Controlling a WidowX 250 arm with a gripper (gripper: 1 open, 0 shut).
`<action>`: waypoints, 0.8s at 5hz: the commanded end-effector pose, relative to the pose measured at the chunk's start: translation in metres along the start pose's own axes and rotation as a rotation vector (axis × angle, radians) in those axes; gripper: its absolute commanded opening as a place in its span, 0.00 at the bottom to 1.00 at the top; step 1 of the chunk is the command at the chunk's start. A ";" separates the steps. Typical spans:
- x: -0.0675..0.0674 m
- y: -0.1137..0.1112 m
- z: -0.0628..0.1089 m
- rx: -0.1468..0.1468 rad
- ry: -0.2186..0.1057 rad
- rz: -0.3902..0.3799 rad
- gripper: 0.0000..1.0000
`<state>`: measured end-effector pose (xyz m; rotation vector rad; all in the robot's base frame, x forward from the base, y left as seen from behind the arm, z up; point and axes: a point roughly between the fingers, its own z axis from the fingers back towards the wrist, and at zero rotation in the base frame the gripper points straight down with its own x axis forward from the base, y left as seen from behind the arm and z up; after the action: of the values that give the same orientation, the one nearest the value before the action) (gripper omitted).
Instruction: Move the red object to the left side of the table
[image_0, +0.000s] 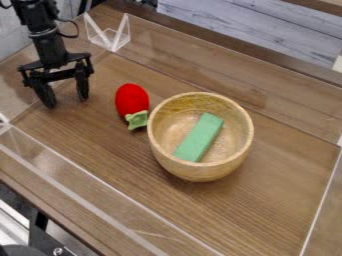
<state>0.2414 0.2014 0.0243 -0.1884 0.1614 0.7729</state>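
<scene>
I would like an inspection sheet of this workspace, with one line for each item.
Surface: brown wood-grain tabletop, low clear walls at its edges.
Job's things: red egg-shaped toy with its leafy green end, lying just left of the bowl in the picture; not held.
Clutter: round wooden bowl with a flat green block inside.
Gripper: dark gripper low over the table at the picture's upper left, fingers apart, nothing seen between them.
Cables: dark cables along the arm at the picture's upper left.
Surroundings: light floor area beyond the table's far edge; no person seen.

Pale surface (330, 232) in the upper right corner — dark clutter (16, 249), cropped, lower left.
</scene>
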 end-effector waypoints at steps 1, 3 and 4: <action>0.003 0.003 0.012 -0.043 -0.047 0.029 1.00; 0.002 0.001 0.014 -0.085 -0.046 0.040 1.00; 0.002 -0.004 0.022 -0.095 -0.049 0.018 1.00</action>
<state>0.2391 0.1982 0.0263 -0.2827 0.1493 0.8118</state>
